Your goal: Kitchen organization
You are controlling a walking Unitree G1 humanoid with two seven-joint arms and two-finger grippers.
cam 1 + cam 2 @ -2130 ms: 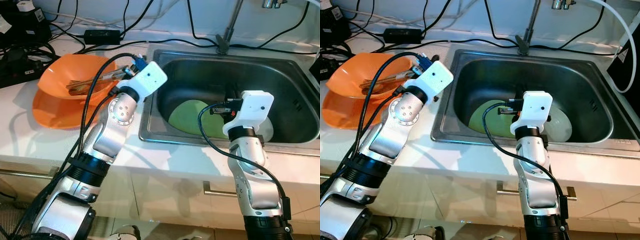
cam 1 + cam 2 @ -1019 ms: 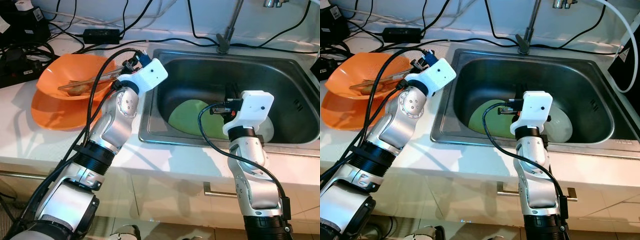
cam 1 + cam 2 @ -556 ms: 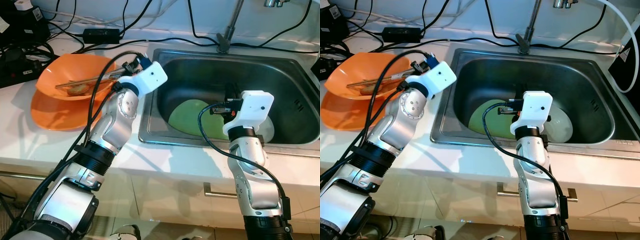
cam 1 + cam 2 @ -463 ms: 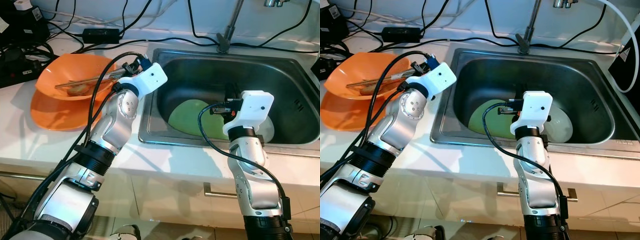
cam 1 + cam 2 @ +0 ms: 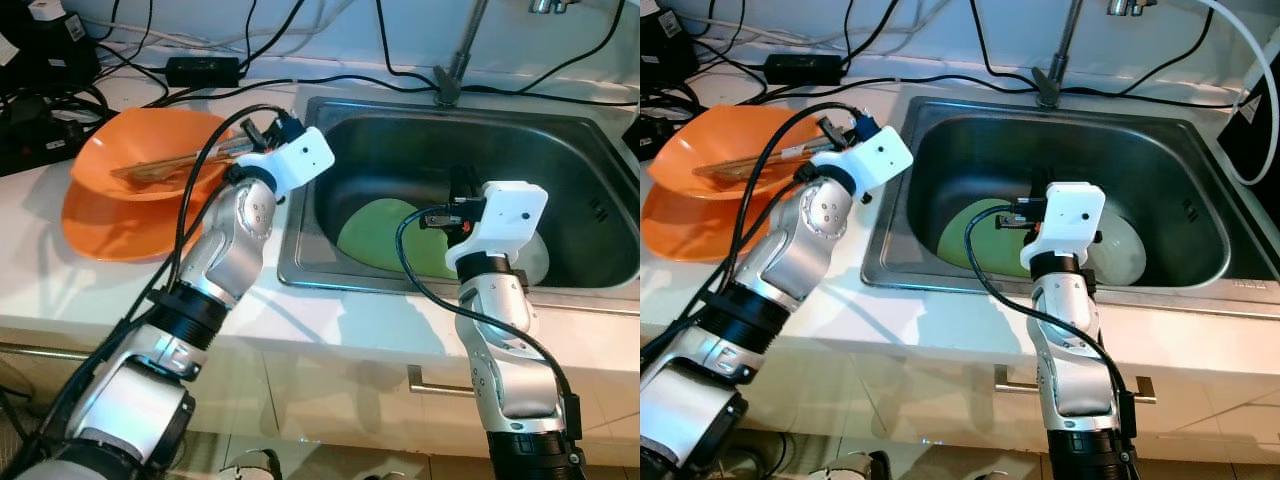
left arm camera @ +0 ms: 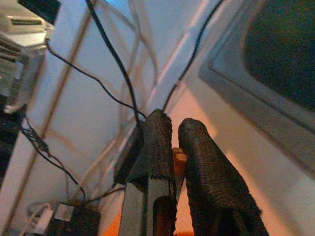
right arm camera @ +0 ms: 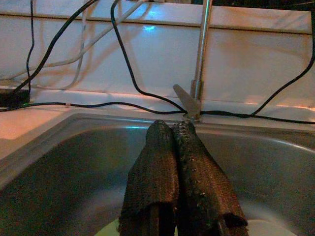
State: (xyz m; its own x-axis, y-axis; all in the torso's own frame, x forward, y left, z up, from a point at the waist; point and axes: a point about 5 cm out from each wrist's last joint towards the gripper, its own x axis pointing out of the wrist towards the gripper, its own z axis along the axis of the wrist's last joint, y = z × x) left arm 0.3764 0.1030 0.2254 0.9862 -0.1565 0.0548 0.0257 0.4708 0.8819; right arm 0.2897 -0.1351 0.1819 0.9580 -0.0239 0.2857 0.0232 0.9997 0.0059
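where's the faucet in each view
Left eye view: faucet at top, right of centre, behind the sink.
Right eye view: top centre.
Left wrist view: not seen.
Right wrist view: upright stem beyond the right end effector.
Shared landmark: the sink's back rim.

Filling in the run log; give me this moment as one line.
left tool: shut on chopsticks over orange bowl | right tool: shut, over sink | green plate: in sink

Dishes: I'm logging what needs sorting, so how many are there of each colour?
Orange: 2, a bowl stacked on a second orange dish.
Green: 1 plate in the sink.
White: 1 plate in the sink.
Total: 4.
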